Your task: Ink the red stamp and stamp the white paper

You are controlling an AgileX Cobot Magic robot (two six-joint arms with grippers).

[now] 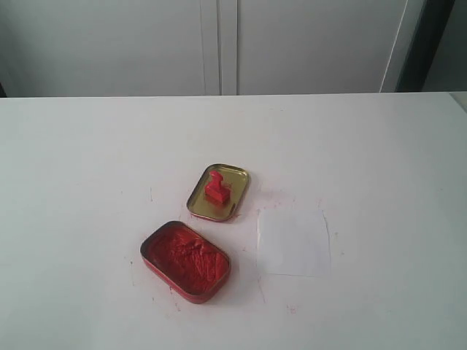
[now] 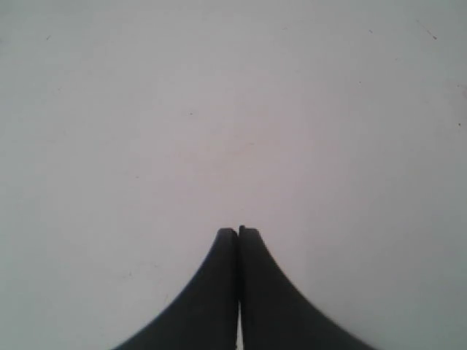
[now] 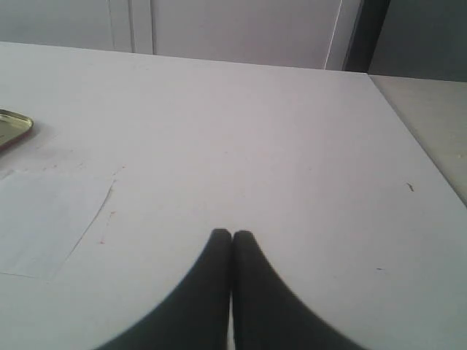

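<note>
The small red stamp (image 1: 217,189) stands upright inside the gold-coloured tin lid (image 1: 232,205) near the table's middle. The white paper (image 1: 293,241) lies flat just right of the lid and also shows in the right wrist view (image 3: 47,219), with a corner of the gold lid (image 3: 13,125) beyond it. The open red tin of lumpy ink paste (image 1: 185,260) sits in front of the lid, to the left. Neither arm shows in the exterior view. My left gripper (image 2: 238,232) is shut over bare tabletop. My right gripper (image 3: 232,234) is shut, empty, off to one side of the paper.
The white table (image 1: 379,160) has faint red ink smudges around the tins and paper. White cabinet doors (image 1: 219,44) stand behind its far edge. The table's right edge (image 3: 416,138) shows in the right wrist view.
</note>
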